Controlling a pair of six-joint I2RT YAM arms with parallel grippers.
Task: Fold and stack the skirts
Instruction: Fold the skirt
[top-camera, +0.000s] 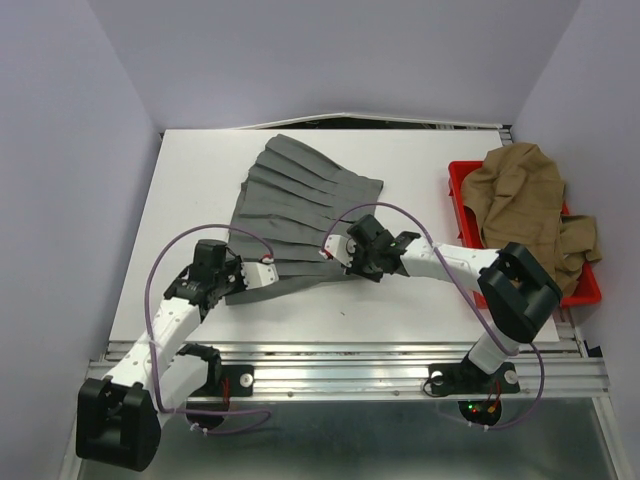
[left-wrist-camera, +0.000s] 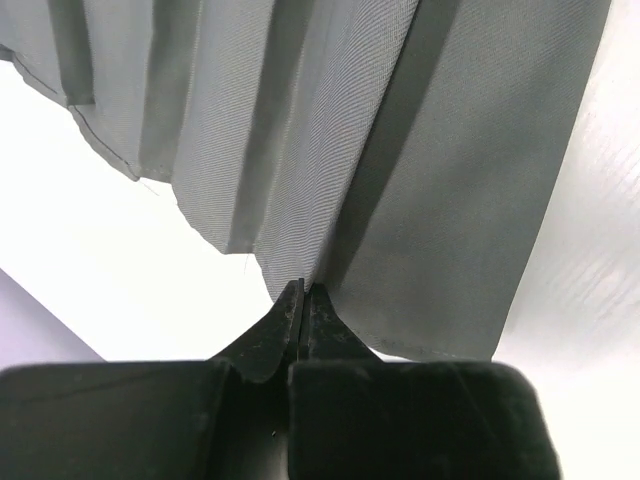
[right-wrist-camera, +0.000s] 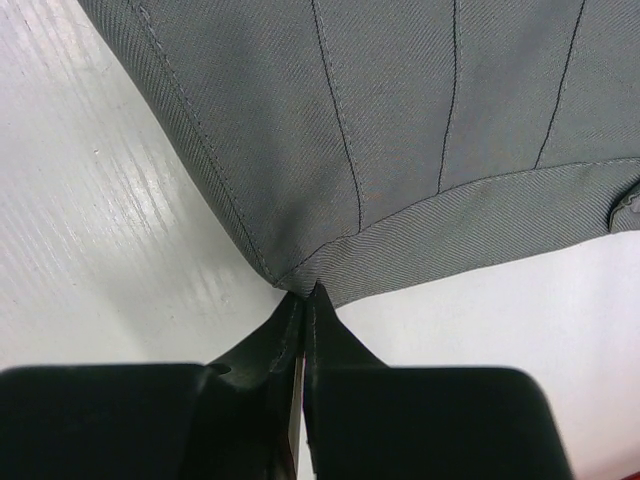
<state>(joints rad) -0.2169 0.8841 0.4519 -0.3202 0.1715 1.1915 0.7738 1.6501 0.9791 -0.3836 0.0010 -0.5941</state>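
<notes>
The grey skirt (top-camera: 300, 195) lies fanned out flat on the white table (top-camera: 195, 190), pleats running from left to right. My left gripper (top-camera: 272, 272) is at its near left edge. In the left wrist view the left gripper (left-wrist-camera: 303, 290) is shut on a fold of the grey skirt (left-wrist-camera: 440, 180) at the hem. My right gripper (top-camera: 333, 253) is at the near right edge. In the right wrist view the right gripper (right-wrist-camera: 305, 292) is shut on a stitched corner of the grey skirt (right-wrist-camera: 400, 130). The tan-brown skirt (top-camera: 520, 195) sits bunched in a tray.
The red tray (top-camera: 585, 292) stands at the table's right edge, beside the right arm's elbow (top-camera: 520, 290). Purple cables loop above both arms. Lilac walls close in the left, back and right sides. Bare white table (top-camera: 400, 310) shows in front of the grey skirt.
</notes>
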